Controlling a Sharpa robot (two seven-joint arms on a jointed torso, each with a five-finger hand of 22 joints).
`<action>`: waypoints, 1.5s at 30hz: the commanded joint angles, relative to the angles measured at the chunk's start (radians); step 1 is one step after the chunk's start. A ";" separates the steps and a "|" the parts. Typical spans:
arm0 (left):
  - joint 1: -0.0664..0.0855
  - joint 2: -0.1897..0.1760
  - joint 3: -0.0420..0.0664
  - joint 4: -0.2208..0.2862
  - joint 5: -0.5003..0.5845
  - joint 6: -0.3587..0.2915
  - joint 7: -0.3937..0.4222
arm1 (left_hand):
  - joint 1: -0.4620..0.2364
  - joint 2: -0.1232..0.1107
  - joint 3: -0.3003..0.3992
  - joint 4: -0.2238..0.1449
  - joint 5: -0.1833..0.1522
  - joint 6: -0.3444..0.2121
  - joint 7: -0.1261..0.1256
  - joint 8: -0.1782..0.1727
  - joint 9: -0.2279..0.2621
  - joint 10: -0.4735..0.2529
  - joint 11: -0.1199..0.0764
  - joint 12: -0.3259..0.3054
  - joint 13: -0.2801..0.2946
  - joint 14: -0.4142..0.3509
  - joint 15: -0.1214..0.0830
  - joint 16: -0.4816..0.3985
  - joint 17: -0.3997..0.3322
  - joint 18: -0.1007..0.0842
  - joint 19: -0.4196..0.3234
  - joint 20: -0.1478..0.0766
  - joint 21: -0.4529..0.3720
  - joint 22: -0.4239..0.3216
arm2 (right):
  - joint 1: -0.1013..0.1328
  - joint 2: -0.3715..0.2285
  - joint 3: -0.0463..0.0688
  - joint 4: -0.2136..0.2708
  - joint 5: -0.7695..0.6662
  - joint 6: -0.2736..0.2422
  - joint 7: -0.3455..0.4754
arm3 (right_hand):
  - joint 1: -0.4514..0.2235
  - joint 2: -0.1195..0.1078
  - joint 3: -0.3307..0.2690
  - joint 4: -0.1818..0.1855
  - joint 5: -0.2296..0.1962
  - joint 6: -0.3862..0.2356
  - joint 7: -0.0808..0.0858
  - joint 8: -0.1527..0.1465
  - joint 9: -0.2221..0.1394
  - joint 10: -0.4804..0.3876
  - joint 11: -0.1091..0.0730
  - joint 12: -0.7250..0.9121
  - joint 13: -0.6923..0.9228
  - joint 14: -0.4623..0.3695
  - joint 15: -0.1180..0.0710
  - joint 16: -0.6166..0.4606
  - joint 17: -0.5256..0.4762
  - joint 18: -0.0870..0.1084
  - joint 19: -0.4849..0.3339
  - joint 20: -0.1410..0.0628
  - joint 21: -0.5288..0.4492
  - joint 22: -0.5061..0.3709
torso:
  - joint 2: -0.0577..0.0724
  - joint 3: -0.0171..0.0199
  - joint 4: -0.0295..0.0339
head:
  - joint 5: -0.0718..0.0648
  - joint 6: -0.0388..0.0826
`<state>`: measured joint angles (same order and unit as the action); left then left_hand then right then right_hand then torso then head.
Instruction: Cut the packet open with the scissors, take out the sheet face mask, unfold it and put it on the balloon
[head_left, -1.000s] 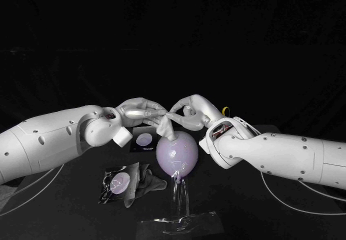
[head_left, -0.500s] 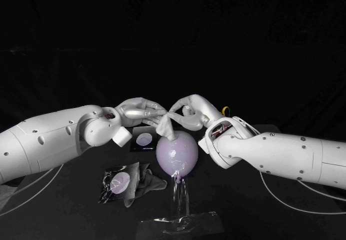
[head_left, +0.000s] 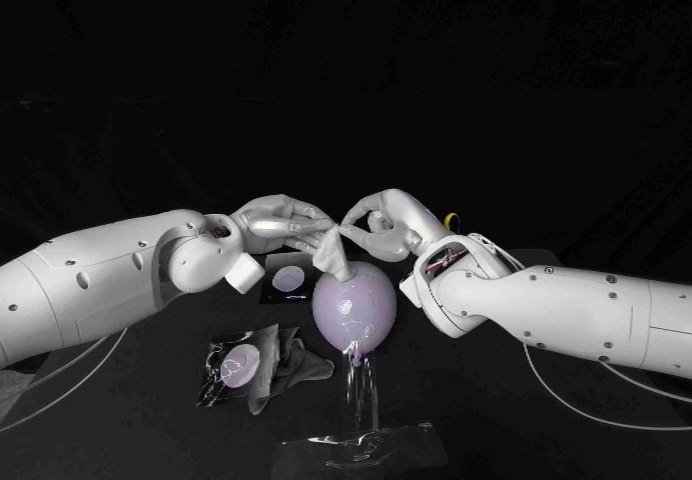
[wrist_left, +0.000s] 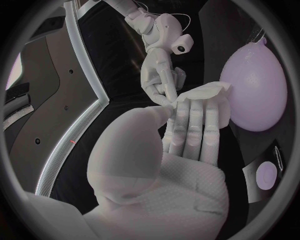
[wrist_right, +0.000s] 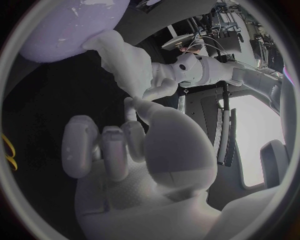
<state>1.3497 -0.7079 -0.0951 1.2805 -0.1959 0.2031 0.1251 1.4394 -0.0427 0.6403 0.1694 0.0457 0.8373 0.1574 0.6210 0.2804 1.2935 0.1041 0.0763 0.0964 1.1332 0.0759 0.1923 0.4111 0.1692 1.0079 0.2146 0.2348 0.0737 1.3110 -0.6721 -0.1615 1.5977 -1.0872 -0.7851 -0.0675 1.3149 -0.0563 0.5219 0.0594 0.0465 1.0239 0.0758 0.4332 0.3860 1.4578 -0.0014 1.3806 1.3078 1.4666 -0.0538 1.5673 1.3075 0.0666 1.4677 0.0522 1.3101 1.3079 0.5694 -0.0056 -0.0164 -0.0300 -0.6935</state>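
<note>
- The left hand (head_left: 281, 222) and right hand (head_left: 378, 220) meet fingertip to fingertip just above the balloon (head_left: 353, 305). Only a narrow gap shows between them.
- One sheet face mask (head_left: 333, 254) hangs bunched between the two hands. Its lower end touches the balloon's top.
- In the left wrist view the left hand (wrist_left: 187, 137) has its fingers (wrist_left: 203, 112) straight and side by side. The mask's pale edge (wrist_left: 203, 92) lies over their tips and the thumb is brought up against them, so it holds the mask.
- In the right wrist view the right hand (wrist_right: 125, 155) pinches the mask's narrow end (wrist_right: 122, 55) between the thumb and one fingertip. The other fingers (wrist_right: 103, 145) are curled in.
- The one balloon is upright on one clear stand (head_left: 361, 395). Both forearms flank it, the right wrist just beside its upper side and the left a little farther off.
- There are two packets. A crumpled packet (head_left: 238, 365) lies near the front on the left arm's side of the stand, and a flat packet (head_left: 289, 280) lies just behind the balloon, close under the left wrist.
- One pair of scissors (head_left: 451, 220) is seen as a yellow loop behind the right wrist.
- The black table (head_left: 476, 400) merges with the dark background, so I cannot tell where its edges lie.
</note>
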 joint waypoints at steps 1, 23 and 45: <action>0.001 0.001 0.001 0.002 0.000 0.001 0.016 | 0.001 0.002 0.006 0.001 0.003 0.007 0.002 0.004 0.227 0.007 -0.003 0.003 0.001 -0.004 -0.002 0.005 0.001 0.014 0.006 0.002 -0.001 0.001 | 0.000 -0.004 0.000 0.004 -0.024 0.003 0.008 | 0.006 0.002 0.025 -0.016 0.002 0.005 -0.004 0.010 0.006 0.023 -0.002 0.012 0.127 0.104 -0.009 0.003 0.263 -0.018 0.011 -0.006 0.013 0.198 | 0.000 0.0000 -0.0001 | 0.000 0.001; 0.001 -0.002 0.001 0.002 -0.003 -0.004 0.022 | 0.001 0.002 0.009 0.000 0.003 0.006 0.002 0.005 0.230 0.007 -0.003 0.003 0.002 -0.004 -0.003 0.005 0.002 0.014 0.006 0.001 -0.001 0.001 | 0.000 -0.029 0.000 0.025 0.001 0.000 0.040 | -0.082 -0.056 -0.013 0.020 0.005 -0.032 0.009 0.002 0.004 -0.010 0.010 -0.055 0.080 0.104 -0.002 0.003 0.263 -0.014 0.002 -0.004 -0.010 0.192 | 0.001 -0.0003 0.0005 | 0.000 0.004; 0.001 0.000 0.001 0.002 -0.007 -0.001 0.023 | 0.001 0.002 0.009 0.000 0.003 0.006 0.002 0.005 0.230 0.007 -0.003 0.003 0.002 -0.004 -0.003 0.005 0.002 0.014 0.006 0.001 -0.001 0.001 | 0.000 0.007 0.000 -0.009 0.032 0.011 0.035 | -0.145 -0.094 -0.082 0.078 0.002 -0.079 0.038 -0.047 -0.022 -0.035 0.036 -0.093 0.058 0.104 0.023 0.003 0.263 -0.011 -0.008 0.015 -0.031 0.186 | 0.000 -0.0001 0.0003 | 0.000 0.003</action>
<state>1.3496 -0.7096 -0.0952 1.2804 -0.2034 0.1998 0.1325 1.4370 -0.0451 0.6429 0.1667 0.0457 0.8375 0.1612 0.6229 0.2805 1.2958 0.1018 0.0763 0.0970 1.1332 0.0760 0.1923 0.4115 0.1684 1.0078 0.2146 0.2348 0.0733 1.3109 -0.6666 -0.1617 1.5890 -1.0548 -0.7851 -0.0366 1.1734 -0.1524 0.4454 0.1381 0.0543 0.9430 0.1140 0.3885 0.3648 1.4271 0.0287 1.2922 1.3075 1.4664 -0.0356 1.5666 1.3082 0.0607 1.4607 0.0632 1.2855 1.3073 0.5700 -0.0058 -0.0156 -0.0302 -0.6897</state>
